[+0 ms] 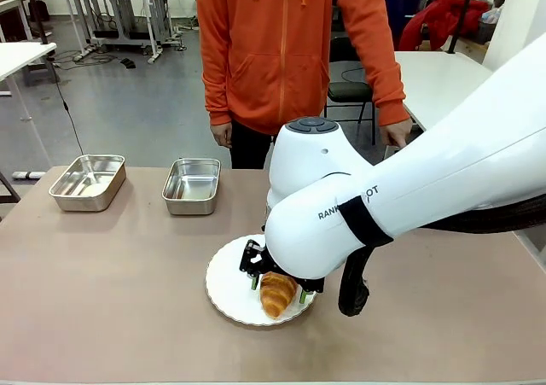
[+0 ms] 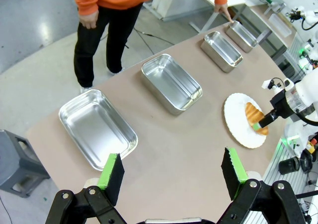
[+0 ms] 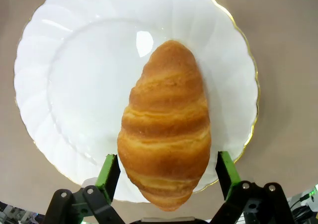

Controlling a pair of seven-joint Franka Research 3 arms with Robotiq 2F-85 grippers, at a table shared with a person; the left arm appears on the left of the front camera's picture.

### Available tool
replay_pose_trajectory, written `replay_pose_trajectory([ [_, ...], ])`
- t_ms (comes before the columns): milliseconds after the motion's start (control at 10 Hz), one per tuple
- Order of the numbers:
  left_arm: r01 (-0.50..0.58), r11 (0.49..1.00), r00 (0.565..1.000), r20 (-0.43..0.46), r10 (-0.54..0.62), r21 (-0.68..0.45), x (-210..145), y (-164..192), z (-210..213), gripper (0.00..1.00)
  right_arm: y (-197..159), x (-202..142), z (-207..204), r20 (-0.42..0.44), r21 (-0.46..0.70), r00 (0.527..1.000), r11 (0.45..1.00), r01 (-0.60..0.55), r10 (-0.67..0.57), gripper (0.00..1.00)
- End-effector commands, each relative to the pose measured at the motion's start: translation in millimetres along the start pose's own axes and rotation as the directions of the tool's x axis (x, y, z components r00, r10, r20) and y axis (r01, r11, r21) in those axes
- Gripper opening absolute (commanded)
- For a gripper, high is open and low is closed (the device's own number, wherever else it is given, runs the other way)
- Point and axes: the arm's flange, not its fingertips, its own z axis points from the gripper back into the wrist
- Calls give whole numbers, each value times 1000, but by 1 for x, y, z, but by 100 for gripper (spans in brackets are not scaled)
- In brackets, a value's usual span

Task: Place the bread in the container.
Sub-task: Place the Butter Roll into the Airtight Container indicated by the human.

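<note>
The golden-brown, ridged croissant bread (image 3: 166,129) lies on a round white plate with a wavy rim (image 3: 64,85). In the right wrist view the bread runs from 12 o'clock down to 6 o'clock. Its low end sticks out over the plate's rim at 6 o'clock. In the front view the plate sits at about 6 o'clock on the flat brown surface (image 1: 102,300), close to the robot's edge. The bread is on the plate's 4 o'clock side.

The right pincer (image 3: 166,177) is down at the plate, on the end of the big white right arm (image 1: 444,172). It is wide open. One green pad (image 3: 109,172) is at the bread's 8 o'clock and the other is at its 4 o'clock, so the bread is between them. The pads are very near the bread, but I cannot tell if they touch it.

The left pincer (image 2: 172,172) hangs high over the surface. It is wide open and holds nothing.

Four shiny steel pans with rounded corners (image 2: 171,83) stand in a row on the far side of the surface. In the left wrist view the row runs from 8 o'clock up to 1 o'clock. The bread is well apart from the pans.

A person in an orange hooded top (image 1: 290,43) stands at 12 o'clock, with one hand (image 2: 223,9) by the surface's edge near the last pan.
</note>
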Motion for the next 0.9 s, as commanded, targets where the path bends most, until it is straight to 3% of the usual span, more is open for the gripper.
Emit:
replay_pose_trajectory([
  [0,11,1000,1000,9,-11,-10,-1,0,1,100,7,7,-3,18,-4,1000,1000,-21,21,100],
  [100,11,1000,1000,9,-11,-10,-1,0,1,100,8,7,-3,26,-10,999,1000,-21,21,81],
  [200,11,1000,1000,9,-11,-10,-1,0,1,100,9,8,-3,31,-25,999,1000,-18,19,80],
  [300,11,1000,1000,9,-11,-10,-1,0,1,100,10,8,-2,38,-37,999,999,-19,20,61],
  [400,11,1000,1000,9,-11,-10,-1,0,1,100,11,9,-2,39,-38,999,999,-21,23,60],
  [500,11,1000,1000,9,-11,-10,-1,0,1,100,11,10,-1,44,-44,999,999,-20,22,41],
  [600,11,1000,1000,9,-11,-10,-1,0,1,100,13,12,0,71,-61,997,998,-3,7,40],
  [800,11,1000,1000,9,-11,-10,-1,0,1,100,2,7,1,21,-19,999,999,-28,29,40],
])
